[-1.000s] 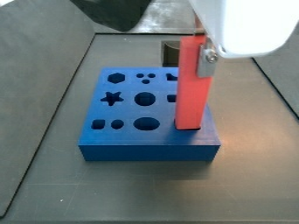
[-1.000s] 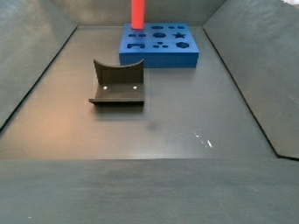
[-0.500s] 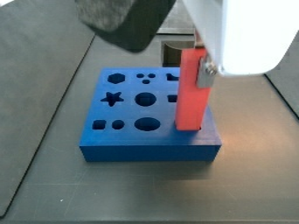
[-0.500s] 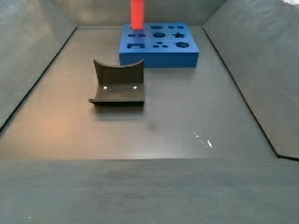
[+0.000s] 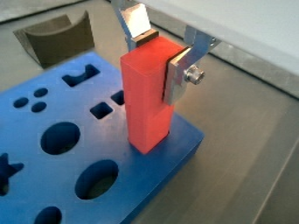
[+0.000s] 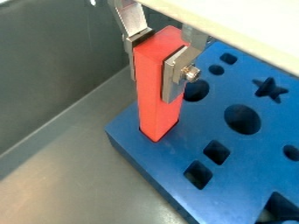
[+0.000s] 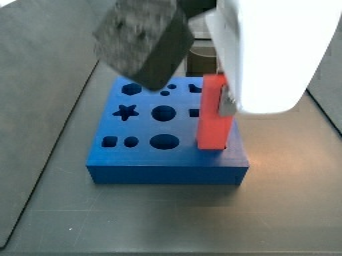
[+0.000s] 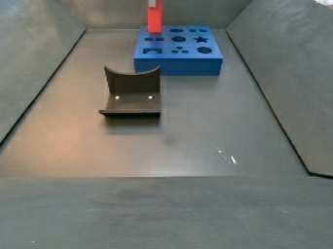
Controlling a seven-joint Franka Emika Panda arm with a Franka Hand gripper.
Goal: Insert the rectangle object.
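The rectangle object is a red-pink bar standing upright in both wrist views, its lower end set into a hole near a corner of the blue block. My gripper is shut on the bar's upper part, silver fingers on two opposite sides. In a side view the bar stands at the block's right edge under the white gripper body. In a side view the bar rises from the block's left end at the far back.
The dark grey curved piece stands on the floor in front of the block; it also shows in a wrist view. Grey sloped walls enclose the floor. The block has several other shaped holes.
The bar has sunk lower into the block, showing shorter above it. The gripper body has come down with it.
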